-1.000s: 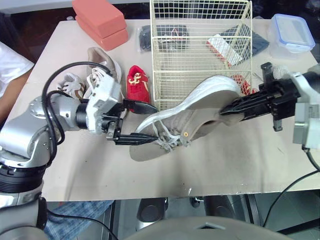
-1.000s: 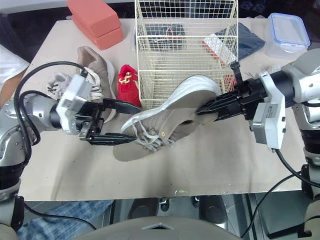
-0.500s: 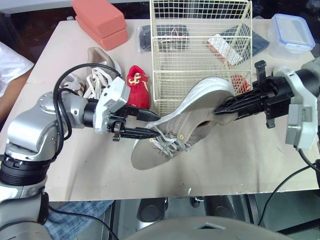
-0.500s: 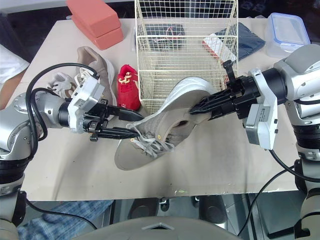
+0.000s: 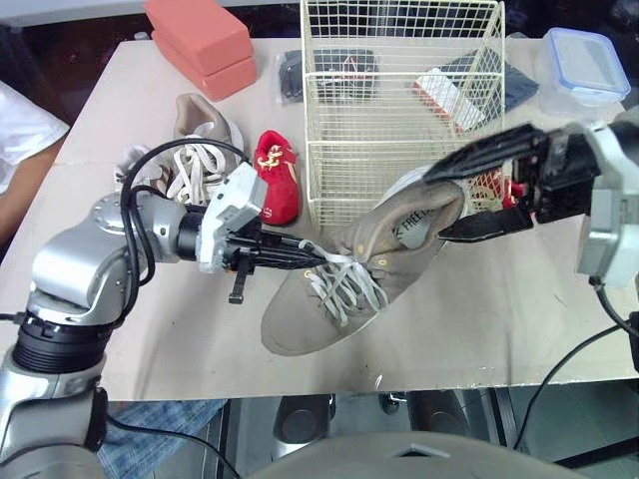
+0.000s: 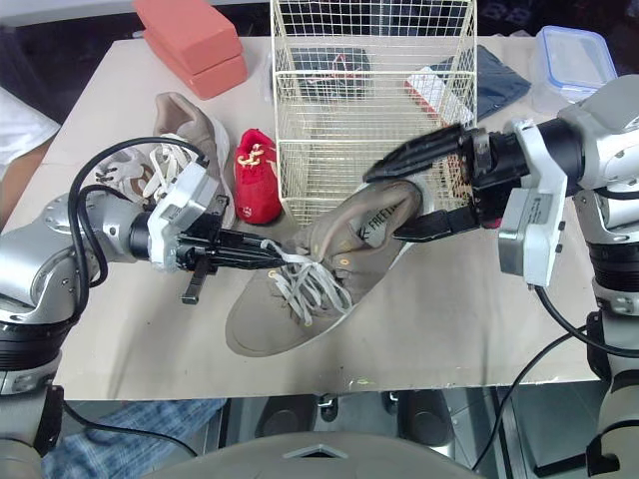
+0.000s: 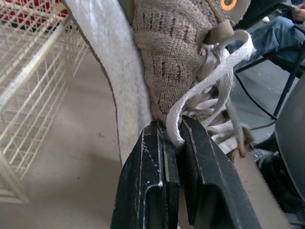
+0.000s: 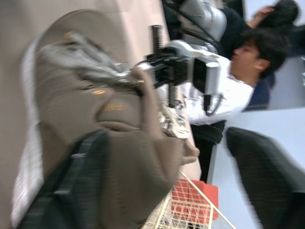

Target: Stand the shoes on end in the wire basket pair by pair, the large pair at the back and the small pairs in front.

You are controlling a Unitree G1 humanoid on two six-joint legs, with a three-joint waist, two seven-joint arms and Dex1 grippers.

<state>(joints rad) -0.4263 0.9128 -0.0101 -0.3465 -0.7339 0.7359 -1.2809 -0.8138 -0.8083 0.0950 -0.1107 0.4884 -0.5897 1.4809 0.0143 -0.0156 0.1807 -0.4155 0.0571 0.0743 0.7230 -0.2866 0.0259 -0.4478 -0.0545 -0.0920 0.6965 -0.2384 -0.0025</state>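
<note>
While the taupe sneaker (image 5: 349,289) hangs between both arms at centre frame, just in front of the wire basket (image 5: 399,150), I read this as a re-grip on the way to standing it on end. Toe low, held above the table (image 5: 479,329). Heel raised toward the basket's front wall, opening facing up. The tilt makes sense: this large shoe belongs upright at the back, so it has to be turned before it goes in.

Left gripper (image 5: 312,256): pinched tight on the laces at the tongue edge. Wrist view shows a white lace loop caught between the fingers (image 7: 152,181). I judge this arm is steadying the shoe.

Right gripper (image 5: 437,206): spread wide around the heel, upper finger above the collar, lower finger alongside it and apparently touching. It clamps nothing.

Basket not yet loaded, as far as I can tell. Mate sneaker (image 5: 205,125) lies at upper left beside a small red shoe (image 5: 278,178), both on the table. Lace grip looks weak; slipping is the risk.
</note>
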